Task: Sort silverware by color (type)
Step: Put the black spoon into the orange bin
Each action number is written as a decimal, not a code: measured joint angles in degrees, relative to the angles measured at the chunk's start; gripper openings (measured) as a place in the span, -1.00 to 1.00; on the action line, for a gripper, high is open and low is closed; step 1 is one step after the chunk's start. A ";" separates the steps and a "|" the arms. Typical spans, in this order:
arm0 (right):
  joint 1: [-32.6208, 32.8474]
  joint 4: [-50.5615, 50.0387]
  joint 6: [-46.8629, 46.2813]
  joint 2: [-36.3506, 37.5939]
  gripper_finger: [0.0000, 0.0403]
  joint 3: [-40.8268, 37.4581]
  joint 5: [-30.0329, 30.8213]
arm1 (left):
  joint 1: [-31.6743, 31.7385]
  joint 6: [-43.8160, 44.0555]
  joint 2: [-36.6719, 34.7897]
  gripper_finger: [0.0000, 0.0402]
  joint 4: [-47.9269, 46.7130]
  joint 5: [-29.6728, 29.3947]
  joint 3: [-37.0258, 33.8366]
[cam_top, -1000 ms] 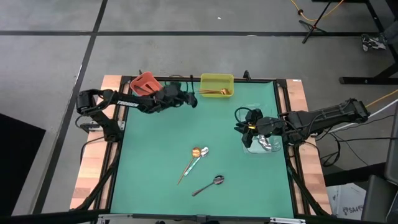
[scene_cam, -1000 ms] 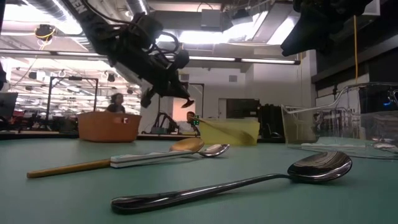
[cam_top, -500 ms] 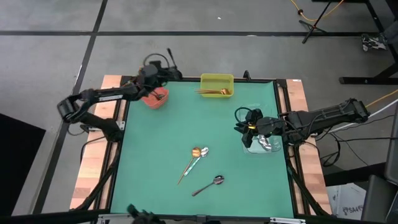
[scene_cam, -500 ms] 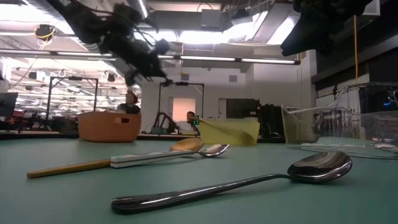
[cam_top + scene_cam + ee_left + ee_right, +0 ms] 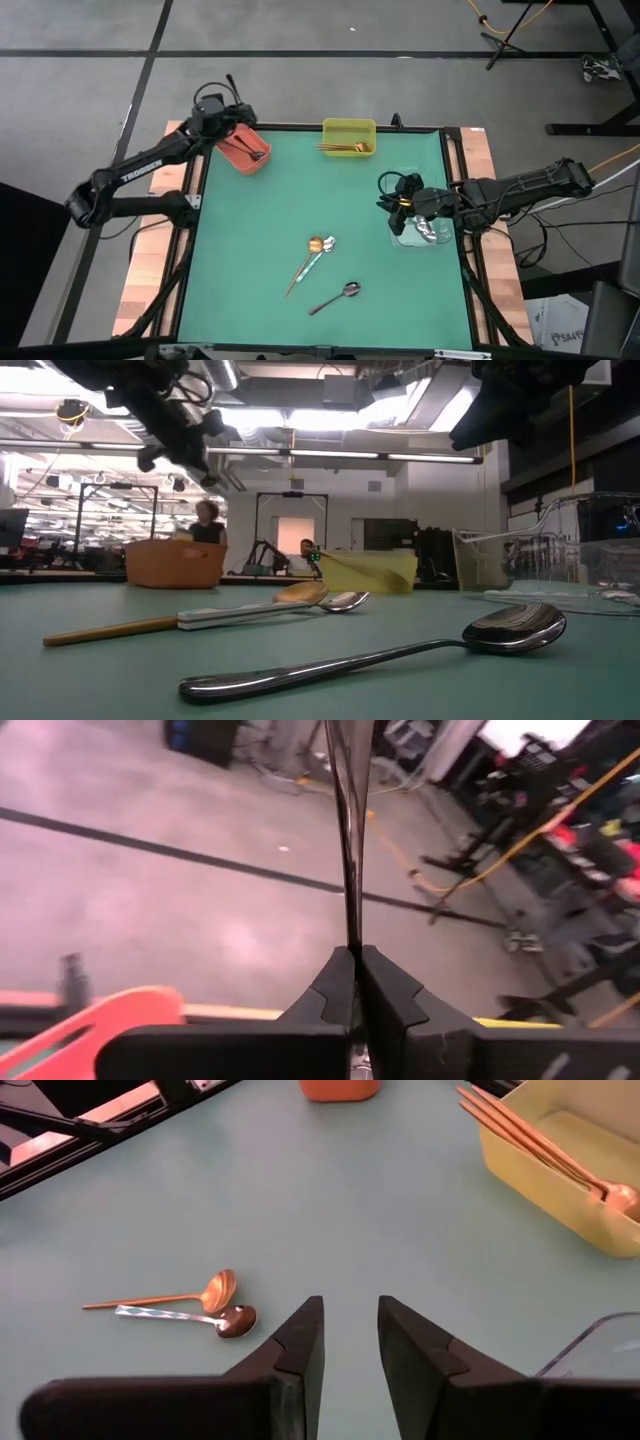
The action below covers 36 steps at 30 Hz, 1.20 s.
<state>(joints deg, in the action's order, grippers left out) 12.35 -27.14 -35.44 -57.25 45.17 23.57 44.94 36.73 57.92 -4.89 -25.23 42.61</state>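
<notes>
Overhead, the left gripper (image 5: pixel 213 106) is hovering beside the red bin (image 5: pixel 243 148). Its wrist view is showing jaws pinching a dark spoon (image 5: pixel 347 840); releasing off-centre risks missing. The right gripper (image 5: pixel 349 1338) is idling half-open above the mat.

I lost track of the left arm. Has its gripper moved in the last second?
Yes. The left gripper swung from beside the yellow bin over to the red bin.
</notes>
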 joint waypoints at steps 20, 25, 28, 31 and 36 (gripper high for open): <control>0.01 0.00 0.01 0.00 -0.56 0.00 0.01 | 0.10 2.80 2.79 -1.00 -11.77 -5.71 -6.09; 0.01 0.02 0.02 0.01 -0.56 0.00 0.03 | 0.10 4.56 2.81 -1.00 -8.02 -5.68 -10.99; 0.01 0.02 0.02 0.01 -0.56 0.00 0.01 | 0.10 8.83 2.81 -1.00 -6.77 -5.63 -13.44; 0.01 0.02 0.02 0.00 -0.56 0.00 0.02 | 0.10 12.38 2.81 -1.00 -4.33 -5.54 -15.60; 0.01 0.02 0.02 0.00 -0.56 0.00 0.03 | 0.10 19.00 2.81 -1.00 -1.44 -5.35 -18.31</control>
<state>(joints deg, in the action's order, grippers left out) 12.36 -27.11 -35.42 -57.25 45.17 23.59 45.04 55.73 60.73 -6.33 -30.58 24.30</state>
